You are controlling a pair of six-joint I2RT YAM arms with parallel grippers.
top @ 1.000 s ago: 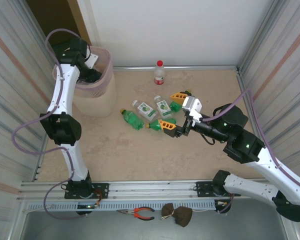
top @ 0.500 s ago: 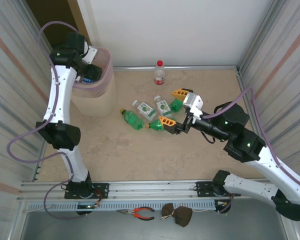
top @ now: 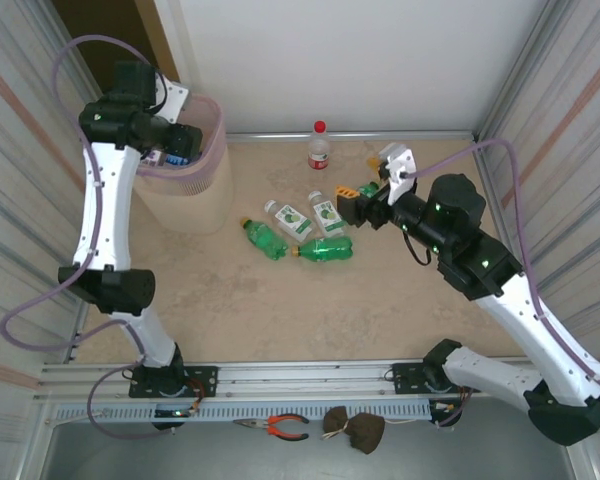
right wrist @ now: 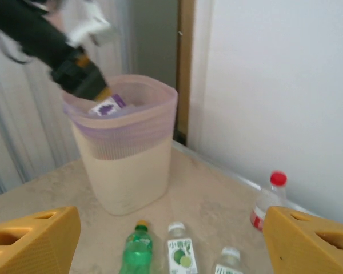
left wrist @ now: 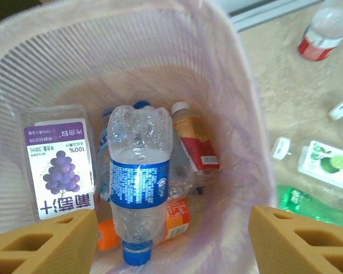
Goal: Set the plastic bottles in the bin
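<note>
The bin [top: 195, 185] stands at the back left. My left gripper [top: 177, 152] hangs open over its mouth. Looking into the bin [left wrist: 240, 74], I see a clear bottle with a blue label and cap [left wrist: 138, 188] lying free between the wide-apart fingers of the left gripper [left wrist: 171, 228], on top of red-labelled [left wrist: 197, 142] and orange-labelled [left wrist: 174, 220] bottles and beside a grape-labelled one [left wrist: 60, 171]. On the table lie three green bottles [top: 265, 238] [top: 325, 250] and two clear green-labelled ones [top: 287, 219] [top: 327, 212]. A red-capped bottle [top: 319, 146] stands at the back. My right gripper [top: 360, 190] is raised, open and empty.
Corrugated walls close in the left and right sides, and a white wall the back. Pliers [top: 280, 427] and a brown lump [top: 355, 430] lie below the front rail. From the right wrist, the bin [right wrist: 126, 142] stands far left and the red-capped bottle [right wrist: 268, 200] right.
My right gripper has moved away from the green bottle and drawn back toward the rear right, leaving the bottle on the table. My left arm has risen higher over the bin.
</note>
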